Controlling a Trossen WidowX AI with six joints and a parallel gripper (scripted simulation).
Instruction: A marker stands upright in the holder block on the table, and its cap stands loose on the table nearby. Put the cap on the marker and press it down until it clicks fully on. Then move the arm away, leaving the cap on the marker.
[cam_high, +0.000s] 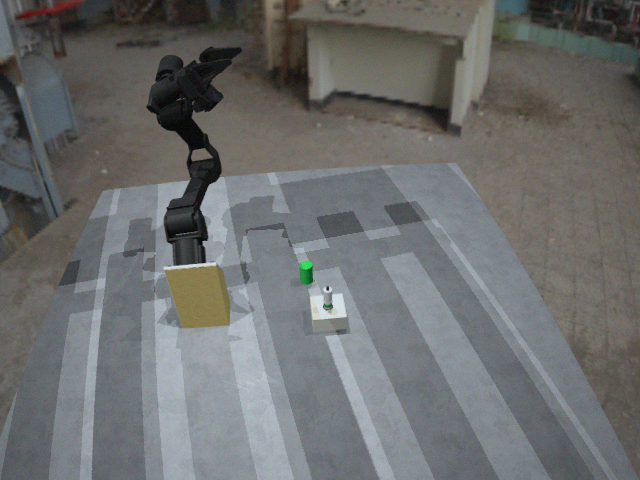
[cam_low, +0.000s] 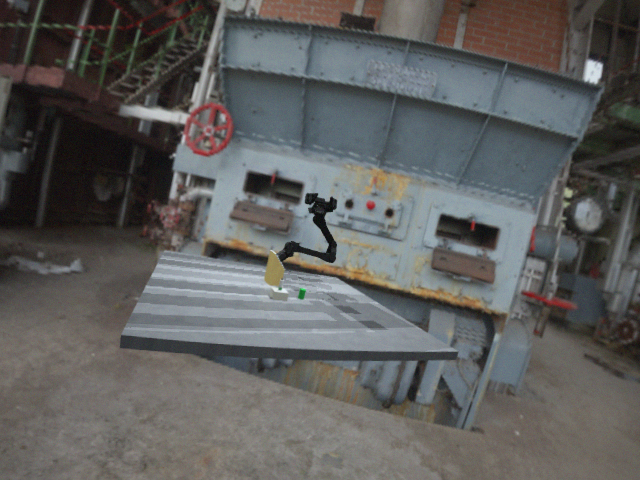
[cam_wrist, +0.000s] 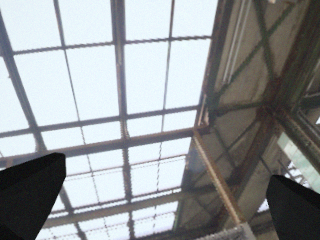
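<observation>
bench (cam_high: 423, 361): grey striped top, carries everything; seen tilted from the exterior view (cam_low: 217, 315).
arm (cam_high: 193, 170): black, base at the bench's far-left part, folded upward, wrist raised high above the bench; also in exterior view (cam_low: 325, 237).
tan board (cam_high: 197, 294): upright yellowish panel just in front of the arm base, standing on the bench; exterior view (cam_low: 273, 269).
gripper (cam_high: 219, 56): at the top of the arm, pointing up and away from the bench, well apart from all task things; exterior view (cam_low: 320, 202) shows it only as a small dark shape.
fingers: spread nearly to full width, nothing between them, touching nothing; in the wrist view the two dark tips sit at the lower left and lower right corners with only roof glazing and beams between.
holder block (cam_high: 329, 314): pale cream block on the bench, mid-area, right of the tan board; exterior view (cam_low: 279, 294).
cap (cam_high: 306, 272): green cylinder, standing upright on the bench, just beside the holder block on its far side, not touching it; exterior view (cam_low: 301, 292).
marker (cam_high: 327, 297): white barrel with green band at the base, upright in the holder block, uncapped.
cap vs fingers: cap is low on the bench, well below and to the right of the raised fingers in the top view; far apart.
marker vs fingers: likewise well apart, not in the wrist view.
</observation>
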